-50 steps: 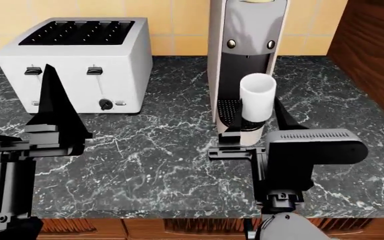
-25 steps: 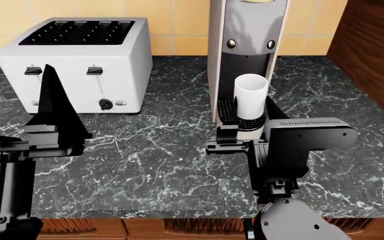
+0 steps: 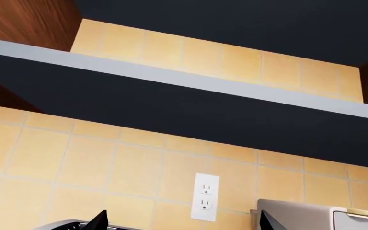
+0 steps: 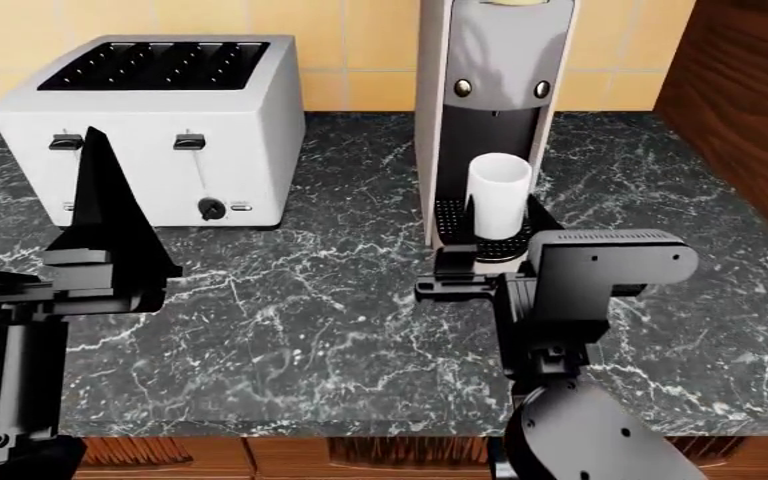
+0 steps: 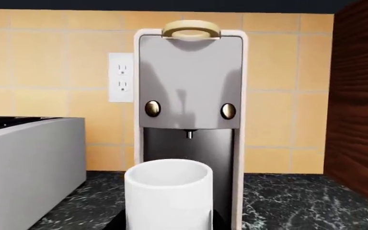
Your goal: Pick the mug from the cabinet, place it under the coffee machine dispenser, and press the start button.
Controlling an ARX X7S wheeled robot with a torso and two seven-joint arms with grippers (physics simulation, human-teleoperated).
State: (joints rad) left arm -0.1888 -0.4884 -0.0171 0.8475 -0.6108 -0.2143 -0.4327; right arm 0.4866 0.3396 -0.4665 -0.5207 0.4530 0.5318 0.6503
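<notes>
Head view shows a dark marbled table [image 4: 317, 300] running the full width, backed by a yellow tiled wall [image 4: 357, 60] with a wood panel [image 4: 744, 100] at the right. On the table's left rear stands a white toaster [image 4: 157, 120], four slots on top and two levers on its front. Just beside it to the right rises the coffee machine [image 4: 495, 60], a tall grey tower with two round knobs above a dark recess. The mug [image 4: 499, 195] is held upright in the air in front of that recess, not yet on the perforated drip tray [image 4: 454, 215]; its handle is not visible. The right claw [image 4: 498, 240] sits just in front of the machine's base with a dark finger [image 4: 458, 258] on either side of the mug's foot, holding it. The left claw [image 4: 31, 215] is held up at the left, well apart from the machine, pointing upward with its fingers spread and nothing between them. Right wrist view looks level at the machine, the mug's rim [image 5: 168, 172] below the small nozzle [image 5: 189, 134], and a wall outlet [image 5: 120, 77] behind. Left wrist view faces up at the tiles, the same outlet [image 3: 205, 196] and dark shelves [image 3: 171, 103].
</notes>
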